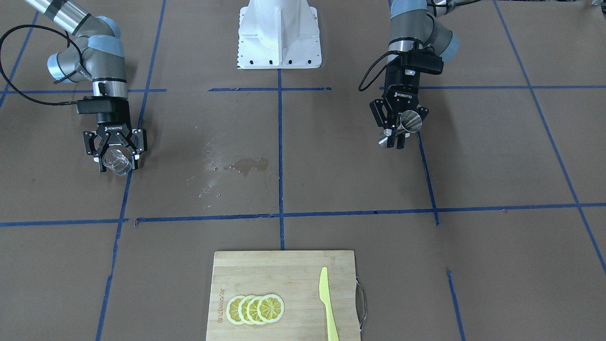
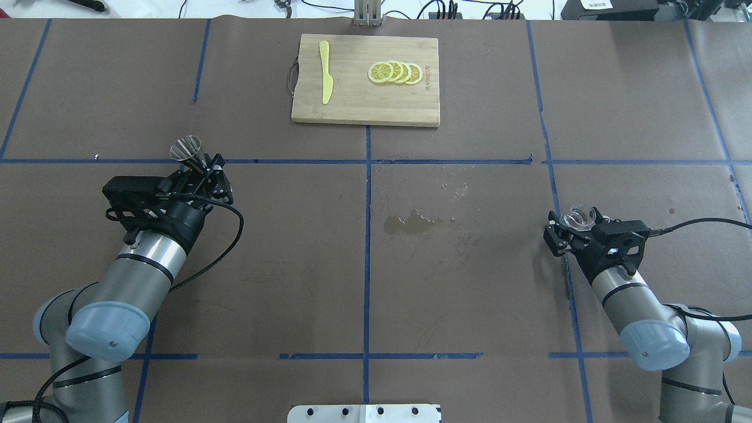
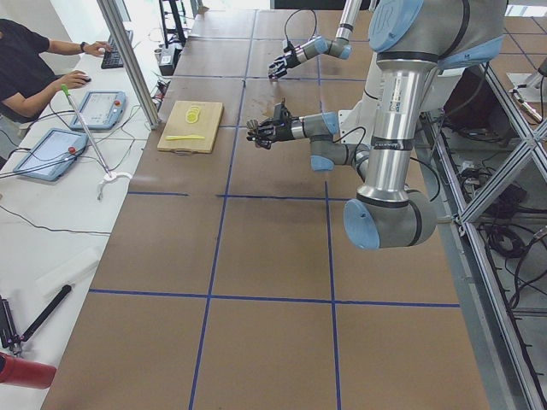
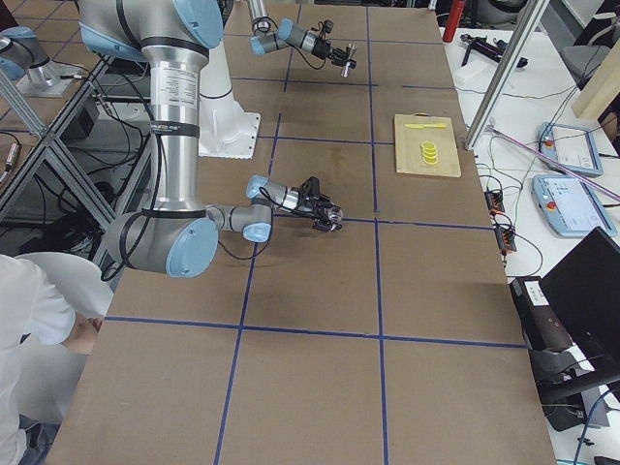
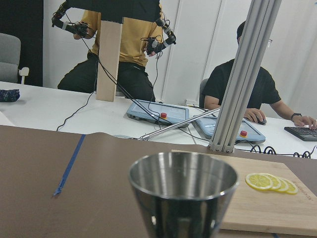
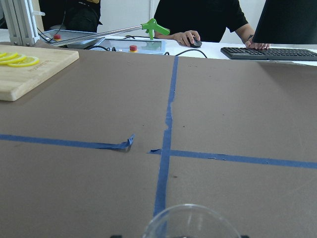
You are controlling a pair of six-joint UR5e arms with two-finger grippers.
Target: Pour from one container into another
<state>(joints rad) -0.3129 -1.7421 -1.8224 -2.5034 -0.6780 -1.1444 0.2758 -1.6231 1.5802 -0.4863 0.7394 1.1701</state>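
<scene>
One gripper holds a vessel above the brown table (image 1: pixel 331 166), well apart from the other vessel. The left gripper (image 1: pixel 396 132) clamps the silver hourglass-shaped steel jigger (image 1: pixel 410 121); the right gripper (image 1: pixel 117 154) is closing around the small clear glass cup (image 1: pixel 116 162).

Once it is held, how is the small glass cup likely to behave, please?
The glass cup is smooth and clear, so it may slip if the right gripper loosens. Being glass, it probably cracks under a hard squeeze. Short and rounded, it would likely roll if laid sideways.
</scene>
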